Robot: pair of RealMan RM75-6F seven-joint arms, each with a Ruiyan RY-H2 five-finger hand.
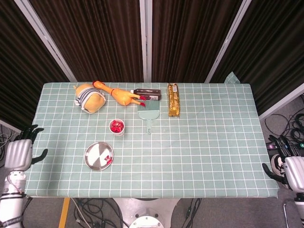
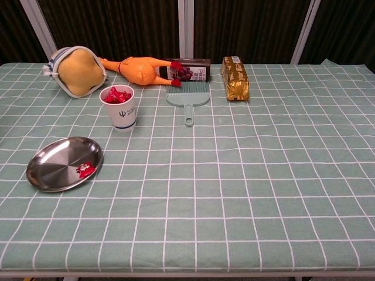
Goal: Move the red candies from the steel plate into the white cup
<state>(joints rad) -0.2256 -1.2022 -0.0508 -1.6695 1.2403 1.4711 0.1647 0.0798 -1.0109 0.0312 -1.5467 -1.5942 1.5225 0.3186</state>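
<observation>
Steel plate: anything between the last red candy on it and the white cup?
Nothing visible. The red wrapped candy lies at the round steel plate's right edge; only bare green checked tablecloth separates it from the white paper cup, which already holds red candies.

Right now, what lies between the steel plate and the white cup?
Nothing: between steel plate and white cup only bare checked tablecloth shows, clearest in the chest view.

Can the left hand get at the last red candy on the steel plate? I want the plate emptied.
Probably yes. The left hand hangs open off the table's left edge, and nothing stands between it and the red candy lying exposed on the steel plate.
</observation>
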